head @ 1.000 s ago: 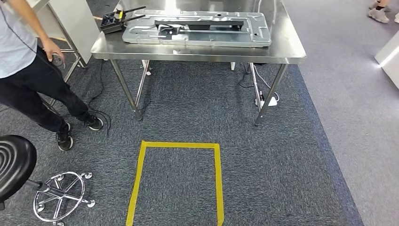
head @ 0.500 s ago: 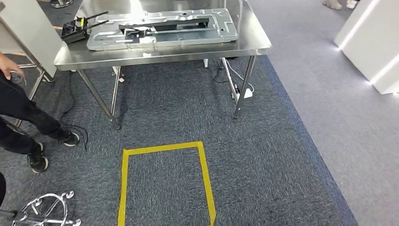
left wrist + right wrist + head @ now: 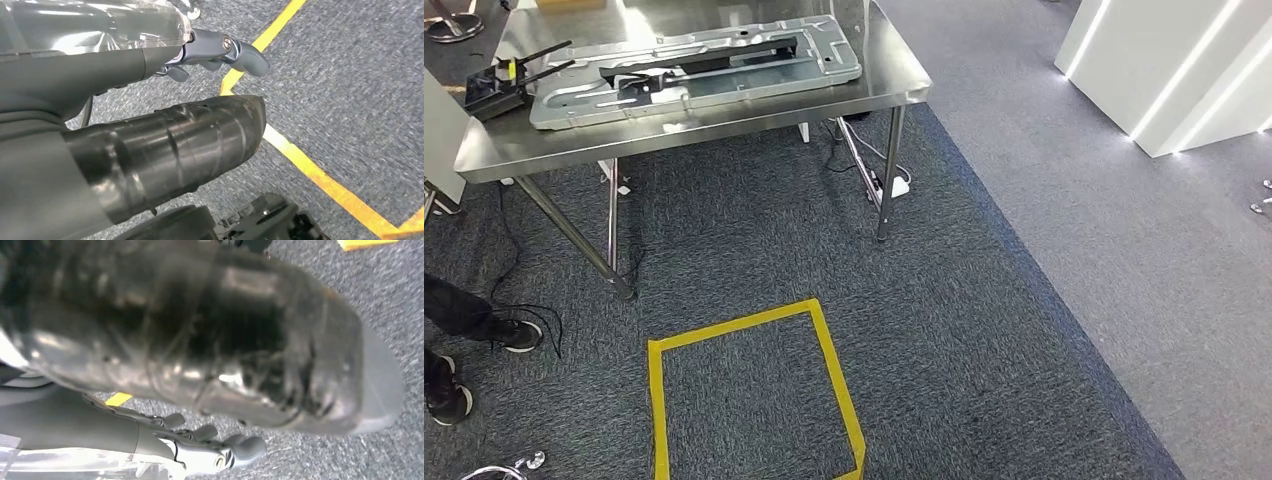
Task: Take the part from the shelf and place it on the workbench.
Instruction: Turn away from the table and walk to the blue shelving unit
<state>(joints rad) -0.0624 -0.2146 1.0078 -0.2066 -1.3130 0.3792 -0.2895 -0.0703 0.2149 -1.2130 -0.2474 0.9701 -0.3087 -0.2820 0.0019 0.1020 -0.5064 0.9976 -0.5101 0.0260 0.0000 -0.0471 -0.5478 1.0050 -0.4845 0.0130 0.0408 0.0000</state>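
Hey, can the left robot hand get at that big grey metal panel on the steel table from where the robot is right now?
Probably not. The metal panel lies on the steel table across open carpet, beyond the yellow tape square, while the left robot hand hangs low over the floor.

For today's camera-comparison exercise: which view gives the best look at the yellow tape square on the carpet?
The head view is best: the yellow tape square shows nearly whole on the carpet, in front of the steel table. The left wrist view catches just two corners and parts of three sides beyond the left hand. The right wrist view shows two small yellow scraps.
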